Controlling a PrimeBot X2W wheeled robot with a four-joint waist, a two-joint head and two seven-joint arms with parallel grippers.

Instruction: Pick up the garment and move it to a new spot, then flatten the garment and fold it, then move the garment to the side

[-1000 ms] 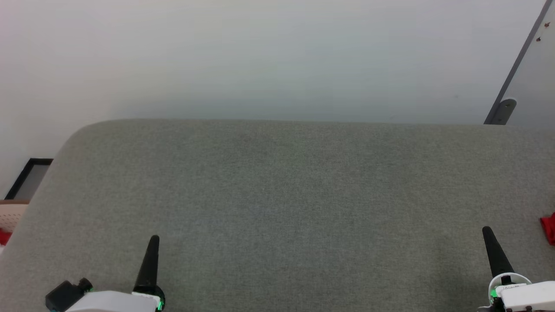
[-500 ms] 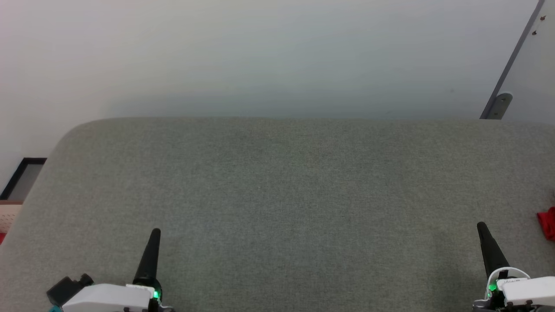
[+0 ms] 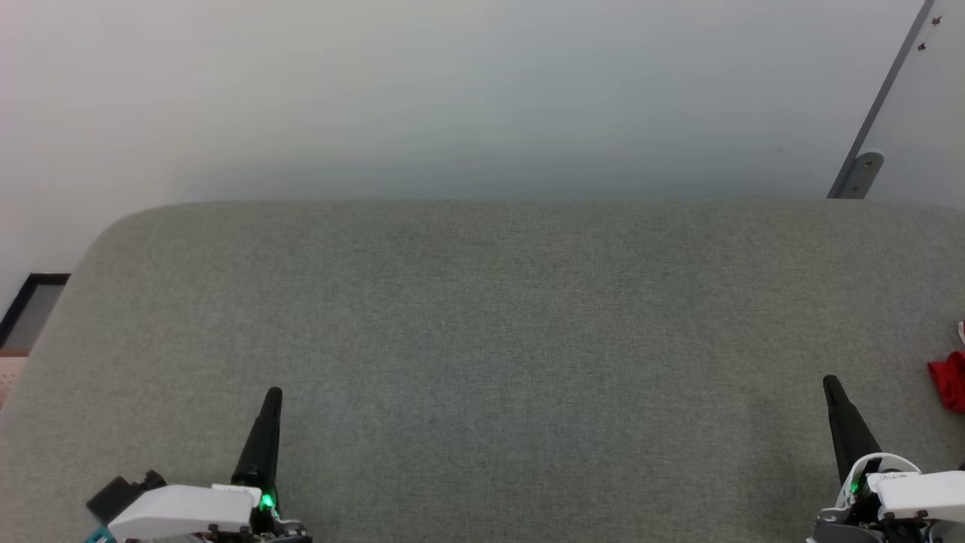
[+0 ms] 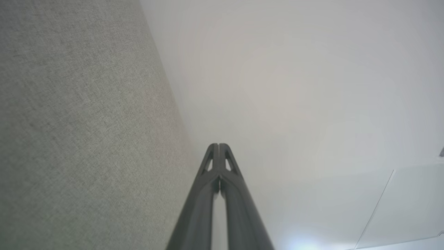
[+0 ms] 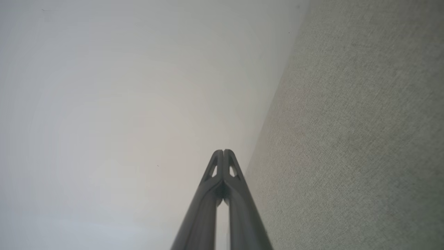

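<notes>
looking down on the big grey fabric surface (image 3: 482, 317), taking up most of the head view. seeing just a red corner of the garment (image 3: 948, 381) poking in at the far right edge, lying to the right of the right gripper (image 3: 830, 381) and well apart from the left gripper (image 3: 274, 394). showing fingers pinched together on both, gripping nothing. guessing a right-arm reach; not seeing enough for its long axis.

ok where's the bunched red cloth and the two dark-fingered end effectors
red cloth (image 3: 948, 381), head view, fold at right edge
left end effector (image 3: 273, 394), head view, shut fingertips
right end effector (image 3: 830, 381), head view, shut fingertips
</notes>
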